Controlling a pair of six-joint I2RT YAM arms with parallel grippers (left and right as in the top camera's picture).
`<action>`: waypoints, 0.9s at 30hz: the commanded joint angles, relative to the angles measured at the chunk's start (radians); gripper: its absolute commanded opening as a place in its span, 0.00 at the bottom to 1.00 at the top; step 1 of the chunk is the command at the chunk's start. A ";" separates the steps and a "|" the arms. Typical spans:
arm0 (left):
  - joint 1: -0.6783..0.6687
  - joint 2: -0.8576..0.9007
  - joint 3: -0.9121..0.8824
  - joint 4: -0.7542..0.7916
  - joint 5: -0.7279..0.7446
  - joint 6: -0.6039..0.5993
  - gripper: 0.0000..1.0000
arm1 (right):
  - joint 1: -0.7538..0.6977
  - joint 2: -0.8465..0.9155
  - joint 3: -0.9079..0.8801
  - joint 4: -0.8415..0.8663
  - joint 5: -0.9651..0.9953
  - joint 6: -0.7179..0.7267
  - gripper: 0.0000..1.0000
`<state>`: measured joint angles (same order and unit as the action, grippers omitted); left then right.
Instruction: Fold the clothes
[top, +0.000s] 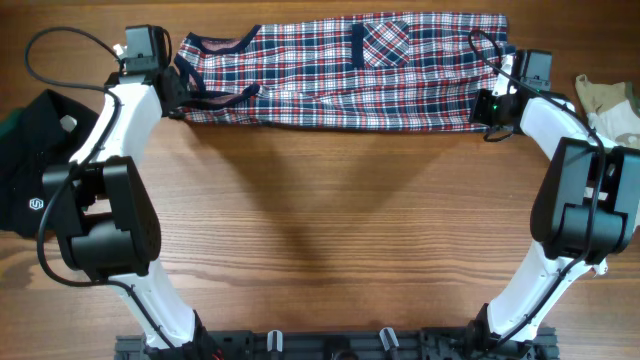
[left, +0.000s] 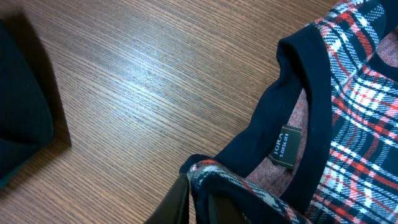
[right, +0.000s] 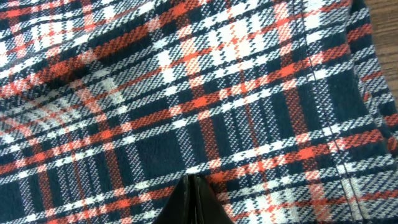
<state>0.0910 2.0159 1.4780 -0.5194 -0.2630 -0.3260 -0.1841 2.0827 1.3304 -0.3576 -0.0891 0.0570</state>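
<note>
the navy, red and white plaid sleeveless shirt with navy trim (top: 330, 80) lies stretched as a long flat band on the brown wooden table (top: 330, 220), spanning the gap between the two pincers. the left pincer (top: 172, 98) is at the neck end. in its wrist view the fingers are clamped on a bunched edge of plaid, with the navy neckline and a small black label (left: 283, 149) just beyond and to the right of the tips. the right pincer (top: 492, 108) is at the hem end. its fingers are pressed together with plaid filling everything ahead of them, so it appears to be pinching the near edge of the cloth.

the band looks narrow for a shirt, so i judge one lengthwise fold to be made or being laid down, with both near corners in hand. the cloth between the pincers lies fairly smooth, with the chest pocket beyond and to the left of the right pincer. what looks left is letting go, then bringing one end over the other once or twice for a compact stack.

a crumpled black garment (top: 25, 160) sits outside the left pincer, nearer the arm's base, and a rumpled beige cloth (top: 610, 105) outside the right. both look unfolded, so more work likely waits.
</note>
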 joint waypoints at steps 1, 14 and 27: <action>0.019 0.032 0.001 -0.004 -0.018 0.005 0.12 | -0.010 0.070 -0.015 -0.004 0.068 -0.025 0.04; 0.108 0.041 0.036 0.024 -0.078 0.035 0.70 | -0.010 0.070 -0.015 -0.004 0.098 -0.032 0.04; 0.080 0.038 0.061 -0.019 0.335 0.079 0.85 | -0.010 0.070 -0.015 -0.006 0.097 -0.031 0.04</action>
<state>0.1490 2.0499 1.5089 -0.5575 -0.1310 -0.2623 -0.1841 2.0827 1.3304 -0.3569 -0.0849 0.0460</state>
